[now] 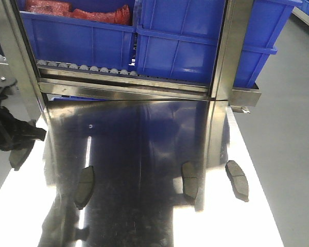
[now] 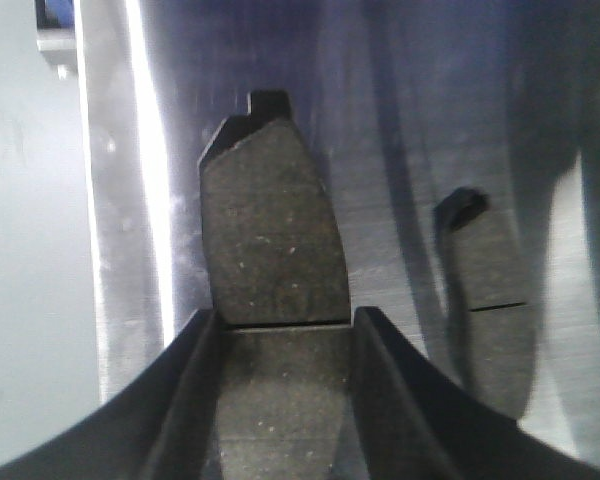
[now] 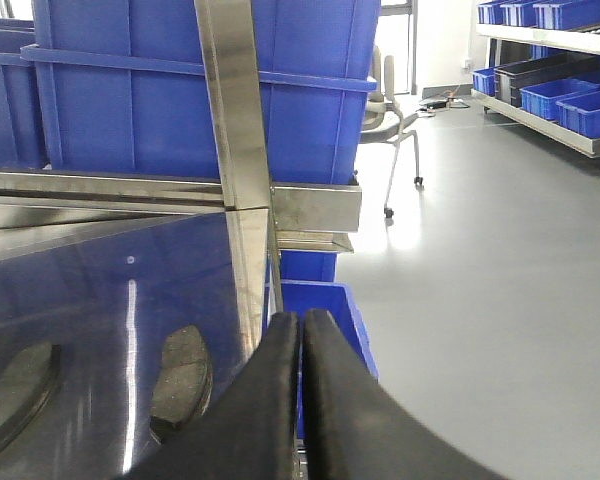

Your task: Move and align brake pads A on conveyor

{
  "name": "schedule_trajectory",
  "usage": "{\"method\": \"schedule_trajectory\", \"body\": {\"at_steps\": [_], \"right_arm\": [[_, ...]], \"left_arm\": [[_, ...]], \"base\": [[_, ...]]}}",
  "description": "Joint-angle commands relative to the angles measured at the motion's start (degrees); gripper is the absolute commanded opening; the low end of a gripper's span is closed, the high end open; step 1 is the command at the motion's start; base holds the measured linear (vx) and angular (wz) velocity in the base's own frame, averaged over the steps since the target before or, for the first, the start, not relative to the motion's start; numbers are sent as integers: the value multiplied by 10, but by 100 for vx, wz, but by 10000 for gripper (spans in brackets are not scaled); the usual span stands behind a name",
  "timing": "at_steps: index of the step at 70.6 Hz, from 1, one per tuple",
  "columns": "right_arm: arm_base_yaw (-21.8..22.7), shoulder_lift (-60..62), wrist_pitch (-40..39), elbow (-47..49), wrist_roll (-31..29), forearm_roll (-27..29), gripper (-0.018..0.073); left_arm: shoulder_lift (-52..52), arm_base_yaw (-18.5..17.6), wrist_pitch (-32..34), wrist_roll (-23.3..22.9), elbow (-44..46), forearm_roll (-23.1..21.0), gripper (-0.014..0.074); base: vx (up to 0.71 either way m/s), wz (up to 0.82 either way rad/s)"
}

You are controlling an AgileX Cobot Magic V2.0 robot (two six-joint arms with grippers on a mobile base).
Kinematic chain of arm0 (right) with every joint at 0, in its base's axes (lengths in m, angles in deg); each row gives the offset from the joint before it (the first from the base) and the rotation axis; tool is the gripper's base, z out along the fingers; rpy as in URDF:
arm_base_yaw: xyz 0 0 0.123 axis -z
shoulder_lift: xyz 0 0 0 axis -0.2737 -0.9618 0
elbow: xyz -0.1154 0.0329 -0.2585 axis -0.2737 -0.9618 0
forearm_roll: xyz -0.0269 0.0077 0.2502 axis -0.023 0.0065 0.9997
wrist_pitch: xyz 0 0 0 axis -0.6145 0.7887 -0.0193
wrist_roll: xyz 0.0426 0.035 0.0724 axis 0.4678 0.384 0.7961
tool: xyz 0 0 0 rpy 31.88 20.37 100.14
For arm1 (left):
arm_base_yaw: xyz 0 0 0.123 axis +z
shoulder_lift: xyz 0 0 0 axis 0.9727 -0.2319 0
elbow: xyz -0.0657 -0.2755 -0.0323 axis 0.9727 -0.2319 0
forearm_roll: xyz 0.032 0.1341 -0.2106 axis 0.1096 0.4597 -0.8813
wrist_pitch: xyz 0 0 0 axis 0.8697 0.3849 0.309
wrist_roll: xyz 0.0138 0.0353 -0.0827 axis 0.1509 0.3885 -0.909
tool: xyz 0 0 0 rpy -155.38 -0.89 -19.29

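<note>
Polished steel table (image 1: 144,144) mirrors the blue bins (image 1: 180,46) stacked on a roller rack (image 1: 82,67) behind it; one bin holds red parts (image 1: 100,13). By the table's left edge the left gripper (image 2: 285,320) clamps one brake pad (image 2: 272,225) across its groove. Three more pads lie flat on the steel: one left (image 1: 84,186), two near each other at right (image 1: 190,180) (image 1: 237,179). The right gripper (image 3: 301,325) hangs past the right edge, fingers pressed together on nothing, above a floor bin (image 3: 325,300); an office chair (image 3: 395,120) stands beyond.
</note>
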Motion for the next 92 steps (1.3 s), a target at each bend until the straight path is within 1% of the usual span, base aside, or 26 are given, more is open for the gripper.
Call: {"method": "schedule_trajectory", "body": {"at_steps": [1, 12, 22, 32, 45, 59, 70, 92], "right_arm": [[3, 9, -45, -5, -4, 0, -10], [3, 9, -45, -5, -4, 0, -10], [3, 9, -45, -5, -4, 0, -10], [3, 9, -45, -5, -4, 0, -10], [3, 9, -45, -5, -4, 0, -10], [3, 9, -45, -5, -4, 0, -10], [3, 9, -45, -5, -4, 0, -10], [3, 9, -45, -5, -4, 0, -10]], "left_arm": [[75, -7, 45, 5, -14, -7, 146], [163, -8, 79, 33, -102, -8, 146], [256, -8, 106, 40, -188, -8, 146], [352, -8, 124, 44, -254, -8, 146], [489, -8, 149, 50, -306, -8, 146], [607, -8, 172, 49, -344, -9, 146], [659, -8, 186, 49, -360, -8, 146], [667, -8, 185, 49, -360, -8, 146]], "base": [[0, 0], [0, 0], [0, 0], [0, 0], [0, 0], [0, 0], [0, 0], [0, 0]]}}
